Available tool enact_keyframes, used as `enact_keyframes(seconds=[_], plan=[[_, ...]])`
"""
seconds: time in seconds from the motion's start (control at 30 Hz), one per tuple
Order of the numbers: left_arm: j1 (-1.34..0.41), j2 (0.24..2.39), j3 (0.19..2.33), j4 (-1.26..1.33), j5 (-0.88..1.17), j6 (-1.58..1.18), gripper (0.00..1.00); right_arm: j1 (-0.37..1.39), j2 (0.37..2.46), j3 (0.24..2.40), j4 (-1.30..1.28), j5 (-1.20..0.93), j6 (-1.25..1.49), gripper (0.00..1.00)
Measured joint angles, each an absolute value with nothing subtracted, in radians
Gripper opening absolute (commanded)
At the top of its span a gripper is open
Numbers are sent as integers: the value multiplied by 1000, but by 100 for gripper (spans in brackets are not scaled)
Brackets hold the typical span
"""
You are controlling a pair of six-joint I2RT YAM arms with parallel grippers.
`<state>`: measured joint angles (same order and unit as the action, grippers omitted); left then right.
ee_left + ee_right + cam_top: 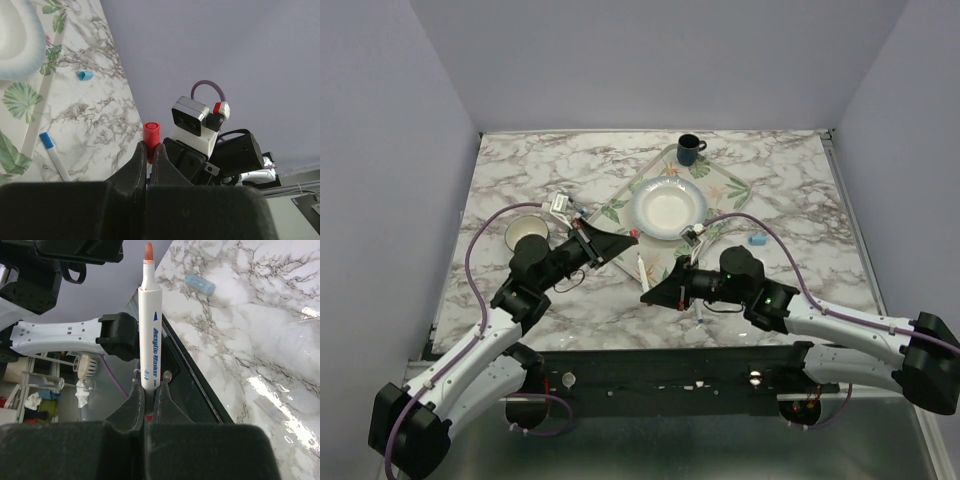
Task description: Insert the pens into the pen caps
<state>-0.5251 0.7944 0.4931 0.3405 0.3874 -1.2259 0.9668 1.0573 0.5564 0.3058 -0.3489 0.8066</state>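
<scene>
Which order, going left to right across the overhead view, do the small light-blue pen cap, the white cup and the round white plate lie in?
First the white cup → round white plate → small light-blue pen cap.

Overhead: marble table (520,170). On it, leaf-print tray (728,190) carrying white plate (667,208), dark mug (690,149) at far corner. At centre, left gripper (631,236) pinches red cap (633,233); right gripper (645,296) grips white marker (641,268) aimed at it. Near tray's right corner, light-blue cap (757,240); at left, white cup (526,232).
</scene>
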Motion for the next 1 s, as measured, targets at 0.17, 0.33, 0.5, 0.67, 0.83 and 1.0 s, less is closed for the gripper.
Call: enact_keyframes(seconds=[0.17, 0.33, 0.5, 0.67, 0.83, 1.0], plan=[[-531, 794, 483, 338, 390, -1219, 0, 978, 1085, 571, 305, -339, 807, 1], [-532, 789, 483, 328, 393, -1202, 0, 986, 1089, 590, 306, -326, 806, 1], [-532, 776, 483, 304, 393, -1188, 0, 989, 1089, 592, 305, -318, 807, 1], [-533, 757, 482, 300, 393, -1186, 0, 991, 1089, 592, 305, -307, 807, 1], [-537, 739, 481, 292, 393, -1181, 0, 994, 1089, 593, 305, -298, 807, 1], [-558, 743, 469, 293, 388, -1169, 0, 995, 1093, 606, 292, -294, 805, 1]])
